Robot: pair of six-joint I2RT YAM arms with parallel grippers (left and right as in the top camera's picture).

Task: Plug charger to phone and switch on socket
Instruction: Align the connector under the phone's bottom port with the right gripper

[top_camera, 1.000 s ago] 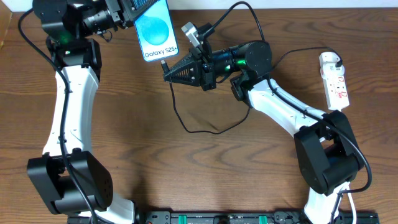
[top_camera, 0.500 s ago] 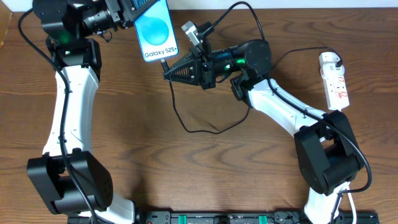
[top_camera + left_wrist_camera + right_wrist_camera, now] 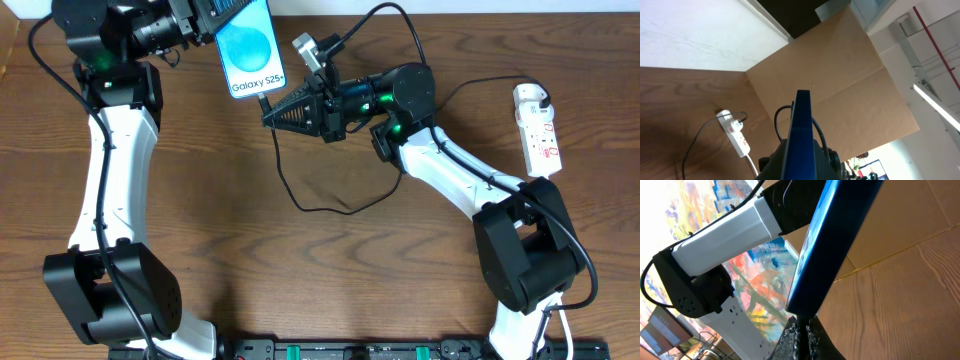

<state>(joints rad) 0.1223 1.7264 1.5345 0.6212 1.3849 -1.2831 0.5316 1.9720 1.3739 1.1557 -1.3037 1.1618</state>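
Note:
My left gripper point(image 3: 205, 20) is shut on the phone point(image 3: 247, 50) and holds it above the table at the back left, its blue "Galaxy S25+" screen facing up. In the left wrist view the phone point(image 3: 801, 135) shows edge-on. My right gripper point(image 3: 268, 112) is shut on the charger plug point(image 3: 264, 100), which touches the phone's bottom edge. In the right wrist view the plug point(image 3: 801, 322) sits between the fingers right under the phone point(image 3: 835, 240). The black charger cable point(image 3: 310, 205) loops over the table. The socket point(image 3: 538, 132), a white power strip, lies at the far right.
A second black cable point(image 3: 395, 12) arcs over the right arm at the back. A cardboard wall point(image 3: 840, 85) stands behind the table. The socket also shows in the left wrist view point(image 3: 734, 132) with its white cord.

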